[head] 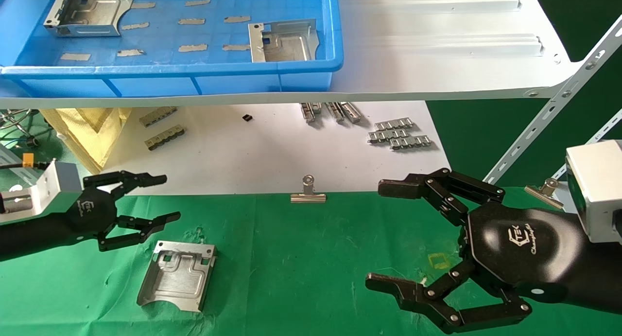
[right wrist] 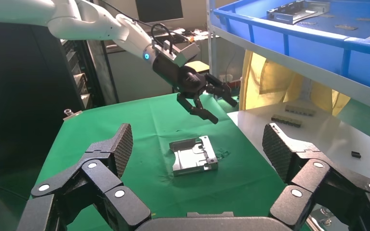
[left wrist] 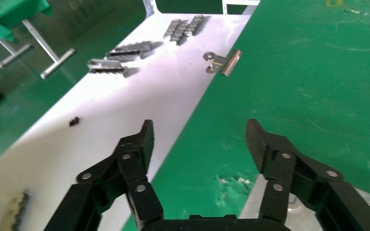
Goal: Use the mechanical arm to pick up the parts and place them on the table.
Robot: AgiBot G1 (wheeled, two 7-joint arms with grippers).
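Observation:
One silver bracket (head: 177,275) lies flat on the green cloth table (head: 301,258), just below my left gripper (head: 171,198), which hovers open and empty above its far edge. In the left wrist view the open left gripper (left wrist: 198,127) shows a corner of the bracket (left wrist: 254,206) under it. Two more brackets (head: 90,10) (head: 284,40) lie in the blue bin (head: 170,76) on the shelf. My right gripper (head: 374,234) is open and empty over the cloth at the right. The right wrist view shows it (right wrist: 197,139) facing the bracket (right wrist: 192,155) and the left gripper (right wrist: 207,103).
A white ribbed shelf panel (head: 437,44) carries the bin. A white sheet (head: 252,151) behind the cloth holds grey segmented strips (head: 398,134). A silver binder clip (head: 308,192) stands at the cloth's far edge, another (head: 544,190) at the right. A slanted shelf strut (head: 549,112) stands at right.

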